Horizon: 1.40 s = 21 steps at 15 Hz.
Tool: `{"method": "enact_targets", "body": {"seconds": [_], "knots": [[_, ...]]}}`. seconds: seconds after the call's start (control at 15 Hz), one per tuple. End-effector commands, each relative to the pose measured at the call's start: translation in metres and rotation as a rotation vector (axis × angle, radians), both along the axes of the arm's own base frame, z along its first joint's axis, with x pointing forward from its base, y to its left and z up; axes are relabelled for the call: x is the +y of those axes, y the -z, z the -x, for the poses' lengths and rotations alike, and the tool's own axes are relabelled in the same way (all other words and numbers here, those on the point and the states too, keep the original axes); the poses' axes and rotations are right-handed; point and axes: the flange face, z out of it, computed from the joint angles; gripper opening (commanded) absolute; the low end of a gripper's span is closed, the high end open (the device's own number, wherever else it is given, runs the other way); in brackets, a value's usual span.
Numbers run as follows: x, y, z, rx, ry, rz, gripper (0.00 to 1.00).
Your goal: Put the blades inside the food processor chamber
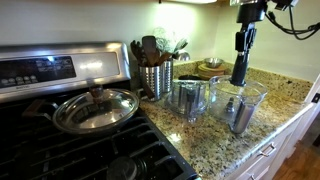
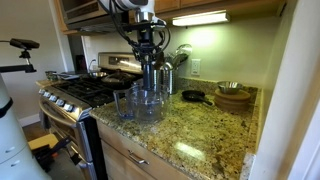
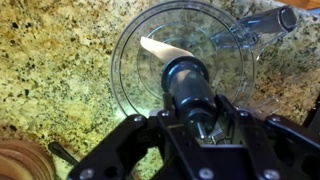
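The food processor chamber, a wide clear bowl, stands on the granite counter in both exterior views [image 1: 252,98] [image 2: 152,106]. In the wrist view its round rim [image 3: 128,70] lies straight below me. My gripper [image 1: 243,40] [image 2: 147,42] [image 3: 196,126] hangs above the bowl, shut on the blades, a slim dark shaft [image 1: 239,68] [image 2: 148,70] [image 3: 188,82] held upright. The shaft's lower end is at about the bowl's rim, over its middle. A short grey piece [image 1: 240,116] stands inside the bowl.
A narrower clear-grey container [image 1: 189,98] [image 2: 122,103] stands beside the bowl on the stove side. A steel utensil holder [image 1: 155,78] and a lidded pan [image 1: 95,108] on the stove are close by. Wooden bowls [image 2: 233,97] and a small black pan [image 2: 193,96] sit further along the counter.
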Motion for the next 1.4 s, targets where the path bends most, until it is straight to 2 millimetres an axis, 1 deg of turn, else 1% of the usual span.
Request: {"method": "enact_targets", "body": {"seconds": [0.0,0.33,0.47,0.73,1.13,1.33], "knots": [[-0.002,0.021,-0.004,0.015,-0.001,-0.026,0.19],[-0.004,0.044,-0.006,0.041,-0.006,-0.047,0.19],[-0.007,0.051,-0.007,0.01,-0.022,-0.053,0.19],[-0.015,0.069,-0.006,0.01,-0.026,-0.068,0.19],[-0.027,0.083,-0.004,-0.007,-0.037,-0.089,0.19],[-0.035,0.095,-0.003,-0.015,-0.036,-0.116,0.19]]}}
